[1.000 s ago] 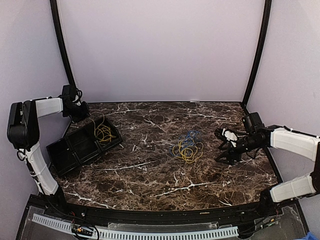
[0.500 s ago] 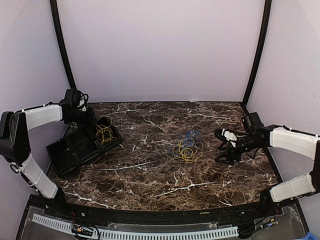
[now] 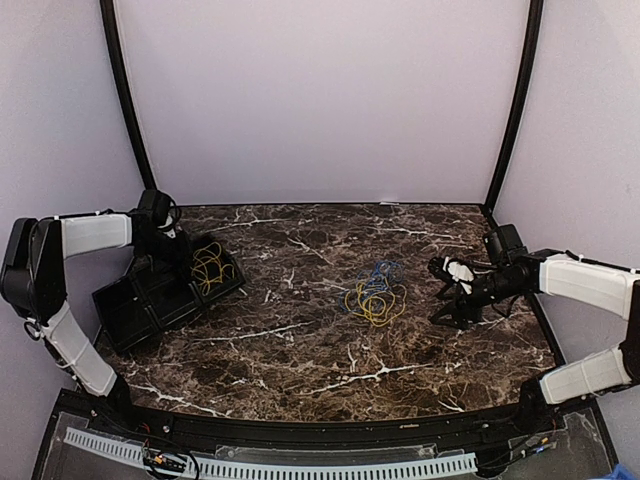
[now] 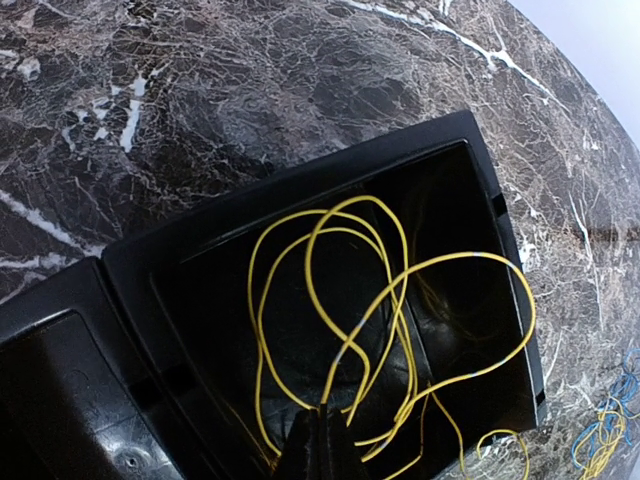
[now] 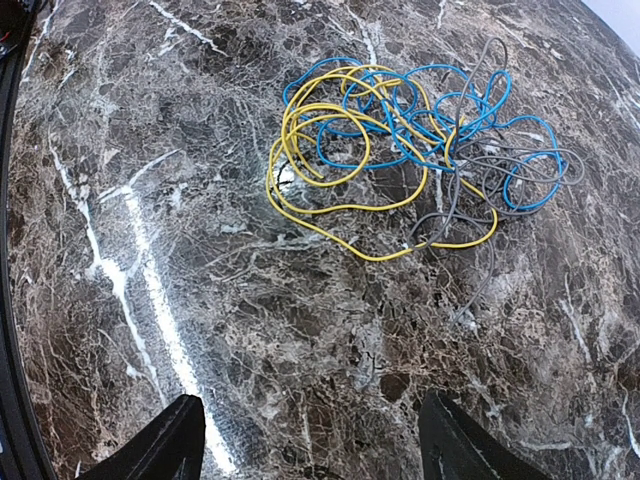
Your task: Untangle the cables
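Observation:
A tangle of blue, yellow and grey cables [image 3: 377, 293] lies on the marble table right of centre; the right wrist view shows this tangle [image 5: 400, 130] close up. A separate yellow cable [image 3: 208, 268] hangs in loose loops over the right compartment of a black tray [image 3: 150, 295]. My left gripper [image 3: 185, 250] is above that compartment, shut on a strand of the yellow cable [image 4: 346, 346], which comes out from between the closed fingertips of the left gripper [image 4: 322, 440]. My right gripper [image 3: 442, 293] hovers open just right of the tangle, and nothing sits between the jaws of the right gripper [image 5: 315, 445].
The black tray [image 4: 290, 188] has several compartments and sits at an angle near the table's left edge. Black frame posts rise at the back corners. Bare marble [image 3: 300, 340] lies between the tray and the tangle.
My left arm has moved a short way from the tray's far edge to above the tray and slightly down, holding the yellow cable. The right arm and the tangle have not moved.

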`<action>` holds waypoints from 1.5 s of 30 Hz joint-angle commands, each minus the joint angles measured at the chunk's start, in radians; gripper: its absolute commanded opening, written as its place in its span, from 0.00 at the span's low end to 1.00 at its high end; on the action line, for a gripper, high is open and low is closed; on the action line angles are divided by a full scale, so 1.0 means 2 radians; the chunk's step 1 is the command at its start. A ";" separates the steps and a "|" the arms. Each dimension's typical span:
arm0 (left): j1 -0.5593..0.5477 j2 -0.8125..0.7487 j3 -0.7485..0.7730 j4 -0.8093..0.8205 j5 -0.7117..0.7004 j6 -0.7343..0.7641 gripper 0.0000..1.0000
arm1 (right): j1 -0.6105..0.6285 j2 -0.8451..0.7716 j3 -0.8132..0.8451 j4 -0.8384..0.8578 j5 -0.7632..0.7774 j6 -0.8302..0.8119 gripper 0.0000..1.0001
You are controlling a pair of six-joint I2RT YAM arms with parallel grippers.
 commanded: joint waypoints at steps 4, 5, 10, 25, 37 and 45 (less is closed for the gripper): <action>-0.004 -0.001 0.025 -0.038 -0.090 0.025 0.00 | 0.002 -0.001 0.012 0.001 -0.007 -0.003 0.75; -0.005 0.000 0.032 -0.041 -0.099 0.027 0.00 | 0.002 -0.001 0.012 0.001 -0.007 -0.003 0.75; -0.012 -0.003 0.048 -0.051 -0.130 0.040 0.00 | 0.003 0.002 0.012 0.000 -0.008 -0.003 0.75; -0.015 -0.059 0.049 -0.031 -0.162 0.059 0.39 | 0.005 0.006 0.018 0.008 0.002 0.004 0.74; -0.164 -0.207 0.010 0.105 -0.072 0.125 0.45 | 0.056 0.041 0.090 0.045 0.033 0.035 0.67; -0.343 -0.141 -0.019 0.196 -0.045 0.109 0.45 | 0.097 0.149 0.152 0.042 0.048 0.041 0.56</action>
